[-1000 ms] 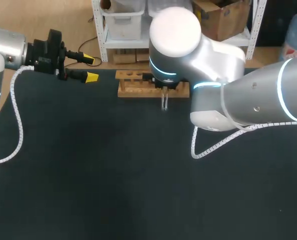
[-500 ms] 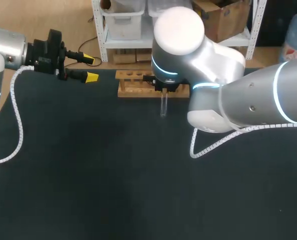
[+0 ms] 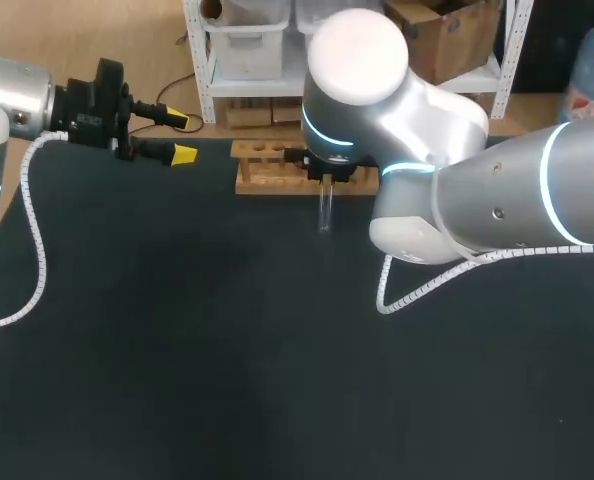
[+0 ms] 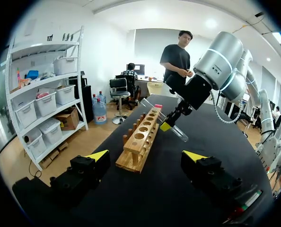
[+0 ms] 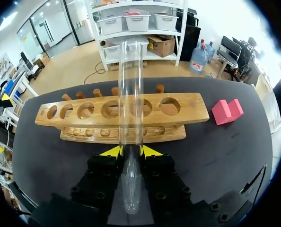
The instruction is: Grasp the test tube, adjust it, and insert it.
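A clear glass test tube [image 5: 130,123] stands between the yellow-tipped fingers of my right gripper [image 5: 131,151], which is shut on its lower part. It points out over the wooden rack [image 5: 121,111], which has a row of several round holes. In the head view the tube [image 3: 325,212] hangs just in front of the rack [image 3: 267,172], mostly under my right arm's wrist. My left gripper [image 3: 177,138] is open and empty at the table's far left edge. From the left wrist view the rack [image 4: 139,140] lies ahead of the left gripper [image 4: 146,156], with the tube [image 4: 177,132] held slanting beside it.
A small pink block [image 5: 227,111] lies on the black table beside the rack's end, seen also as the pink block [image 4: 158,106] in the left wrist view. My right arm's bulky body [image 3: 477,200] covers the table's right back part.
The right arm's wrist has shifted slightly and the tube has moved a little toward the table's front. The left arm has kept still.
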Robot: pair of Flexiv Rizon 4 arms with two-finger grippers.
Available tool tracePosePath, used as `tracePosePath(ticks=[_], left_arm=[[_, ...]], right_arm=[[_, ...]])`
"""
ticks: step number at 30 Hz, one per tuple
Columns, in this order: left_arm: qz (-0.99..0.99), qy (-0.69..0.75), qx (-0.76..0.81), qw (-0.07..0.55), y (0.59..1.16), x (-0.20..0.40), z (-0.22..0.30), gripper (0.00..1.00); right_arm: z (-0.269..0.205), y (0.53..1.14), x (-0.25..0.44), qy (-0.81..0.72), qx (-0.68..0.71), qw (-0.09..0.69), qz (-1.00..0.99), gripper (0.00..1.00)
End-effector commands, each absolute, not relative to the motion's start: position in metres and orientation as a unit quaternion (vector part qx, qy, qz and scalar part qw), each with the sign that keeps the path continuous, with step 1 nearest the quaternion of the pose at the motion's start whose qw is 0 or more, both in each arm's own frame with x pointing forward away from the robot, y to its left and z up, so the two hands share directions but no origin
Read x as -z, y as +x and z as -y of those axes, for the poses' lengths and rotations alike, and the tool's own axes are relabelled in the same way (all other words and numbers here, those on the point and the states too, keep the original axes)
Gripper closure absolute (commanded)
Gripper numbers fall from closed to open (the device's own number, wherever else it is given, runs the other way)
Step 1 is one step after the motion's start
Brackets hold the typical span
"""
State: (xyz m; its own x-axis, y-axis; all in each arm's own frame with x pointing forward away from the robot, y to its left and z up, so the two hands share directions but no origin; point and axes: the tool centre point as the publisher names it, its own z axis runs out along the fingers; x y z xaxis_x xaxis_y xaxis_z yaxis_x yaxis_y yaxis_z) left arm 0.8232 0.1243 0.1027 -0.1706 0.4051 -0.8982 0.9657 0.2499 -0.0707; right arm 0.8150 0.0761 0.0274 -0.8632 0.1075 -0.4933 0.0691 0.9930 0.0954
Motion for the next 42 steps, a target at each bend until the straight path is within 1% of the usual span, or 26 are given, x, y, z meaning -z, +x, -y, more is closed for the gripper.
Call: tracePosePath(ticks=[1,10,22,42], left_arm=[[-0.680,0.503,0.349,0.403,0.822,-0.102,-0.125,0.00],[-0.680,0.503,0.349,0.403,0.822,-0.102,-0.125,0.00],[-0.680,0.503,0.349,0.403,0.822,-0.102,-0.125,0.00],[-0.680,0.503,0.349,0.403,0.822,-0.102,-0.125,0.00]], right_arm=[[-0.077,0.802,-0.037,0.053,-0.036,0.271,-0.960,1.00],[-0.083,0.783,-0.063,0.064,-0.033,0.293,-0.954,1.00],[-0.074,0.763,-0.096,0.065,-0.026,0.317,-0.946,1.00],[-0.068,0.760,-0.104,0.045,-0.029,0.314,-0.948,1.00]])
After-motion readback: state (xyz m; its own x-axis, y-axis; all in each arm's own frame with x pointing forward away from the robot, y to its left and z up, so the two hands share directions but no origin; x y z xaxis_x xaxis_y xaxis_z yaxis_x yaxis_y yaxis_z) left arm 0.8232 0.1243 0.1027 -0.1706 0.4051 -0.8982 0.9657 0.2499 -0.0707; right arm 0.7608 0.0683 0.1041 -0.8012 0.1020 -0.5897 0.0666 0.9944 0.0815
